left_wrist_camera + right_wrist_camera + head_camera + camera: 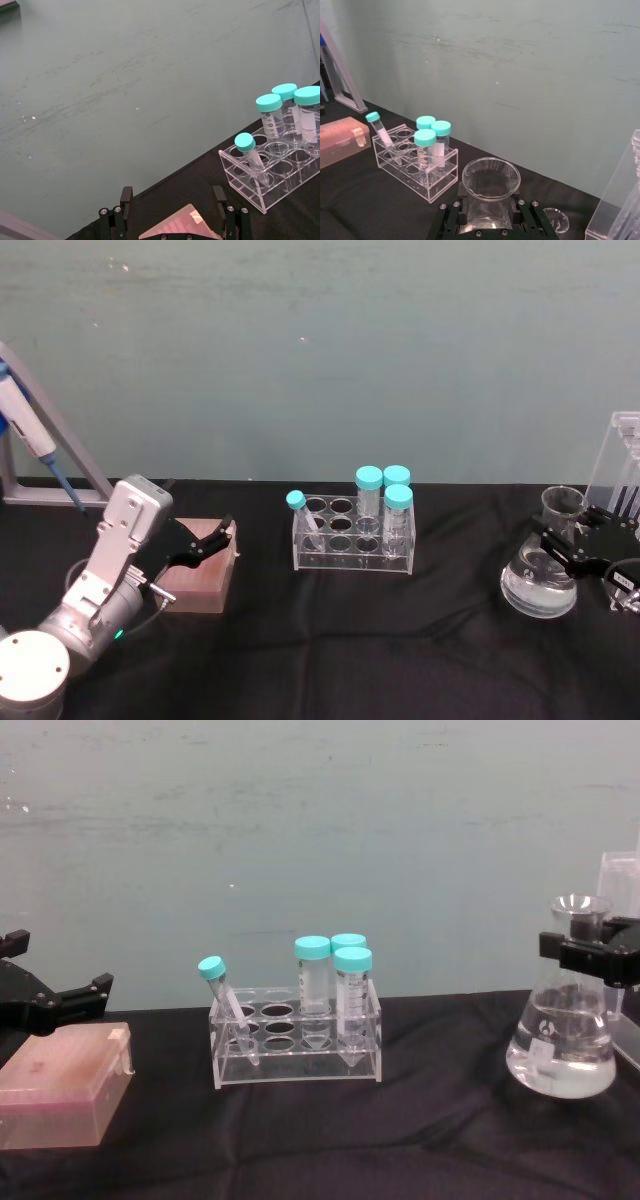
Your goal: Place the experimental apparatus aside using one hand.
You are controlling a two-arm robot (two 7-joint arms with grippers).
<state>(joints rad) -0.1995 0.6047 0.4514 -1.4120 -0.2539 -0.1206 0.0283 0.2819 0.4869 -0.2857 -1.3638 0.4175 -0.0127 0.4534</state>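
Observation:
A conical glass flask [540, 585] with clear liquid is held above the black cloth at the right. My right gripper [562, 540], an all-black claw, is shut on its neck just under the mouth [490, 177]; in the chest view its fingers [590, 952] cross the neck while the base hangs above the table. A tall clear acrylic stand [618, 455] rises just behind it, and a small glass beaker [555, 219] sits beside the stand. At the left, my silver-wristed left gripper [215, 538] hangs open over a pink box [205, 575], fingers [125, 202] wide apart.
A clear tube rack [352, 535] holding several teal-capped tubes stands mid-table, one tube leaning. A blue-and-white pipette [30, 440] hangs on a grey stand at the far left. Black cloth lies bare in front of the rack and between rack and flask.

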